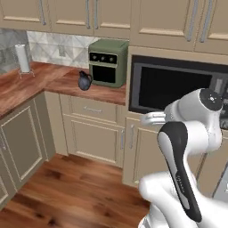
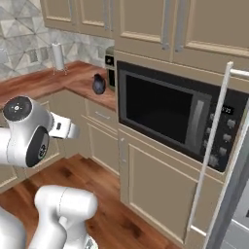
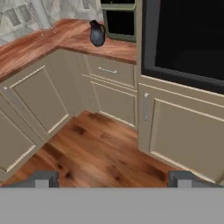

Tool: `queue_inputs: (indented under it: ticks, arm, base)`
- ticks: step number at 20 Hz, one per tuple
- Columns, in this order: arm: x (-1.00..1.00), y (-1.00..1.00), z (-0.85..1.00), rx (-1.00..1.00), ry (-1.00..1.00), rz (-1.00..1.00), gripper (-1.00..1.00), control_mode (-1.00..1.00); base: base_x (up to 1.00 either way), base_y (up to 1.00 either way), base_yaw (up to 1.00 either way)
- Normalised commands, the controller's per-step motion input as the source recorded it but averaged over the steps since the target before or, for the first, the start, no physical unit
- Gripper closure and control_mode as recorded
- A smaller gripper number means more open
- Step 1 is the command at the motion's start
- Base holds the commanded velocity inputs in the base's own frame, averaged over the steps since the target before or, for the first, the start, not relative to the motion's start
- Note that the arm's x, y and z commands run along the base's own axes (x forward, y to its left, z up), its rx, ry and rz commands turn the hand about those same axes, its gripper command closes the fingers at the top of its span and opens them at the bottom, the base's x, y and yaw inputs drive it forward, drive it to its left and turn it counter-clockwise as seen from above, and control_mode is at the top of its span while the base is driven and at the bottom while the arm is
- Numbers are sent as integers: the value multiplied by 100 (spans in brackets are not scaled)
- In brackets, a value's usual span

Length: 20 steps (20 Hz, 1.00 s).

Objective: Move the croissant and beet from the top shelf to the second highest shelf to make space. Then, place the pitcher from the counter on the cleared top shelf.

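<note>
— Reddish-brown wood-grain counter (image 1: 26, 87) carries the dark glossy pitcher (image 1: 84, 81), beside the green oven (image 1: 108, 62)?
— Yes. The gripper (image 3: 113, 178) is wide open, empty, well apart. Approach the neck slowly, I think.

- Counter (image 1: 40, 82): bare wood lay between the paper towel roll (image 1: 22, 58) and the pitcher (image 1: 84, 80).
- Pitcher: the toaster oven (image 1: 108, 62) stood just beside and behind it; its front and left side stood open.
- Gripper (image 3: 113, 179): jaws wide, nothing between them, open floor (image 3: 96, 148) ahead.
- Built-in oven (image 2: 177, 114): walled the right of the counter's end.
</note>
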Motion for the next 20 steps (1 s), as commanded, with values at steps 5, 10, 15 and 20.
queue_inputs:
  ticks: [5,10,15,20]
  arm:
    - [0,0,0,0,0,0,-100,100]
    - [0,0,0,0,0,0,-100,100]
    - [0,0,0,0,0,0,-100,100]
    - [0,0,0,0,0,0,-100,100]
  base:
    - [100,47,0]
    - [100,37,-1]
    - [100,36,-2]
    - [90,35,-3]
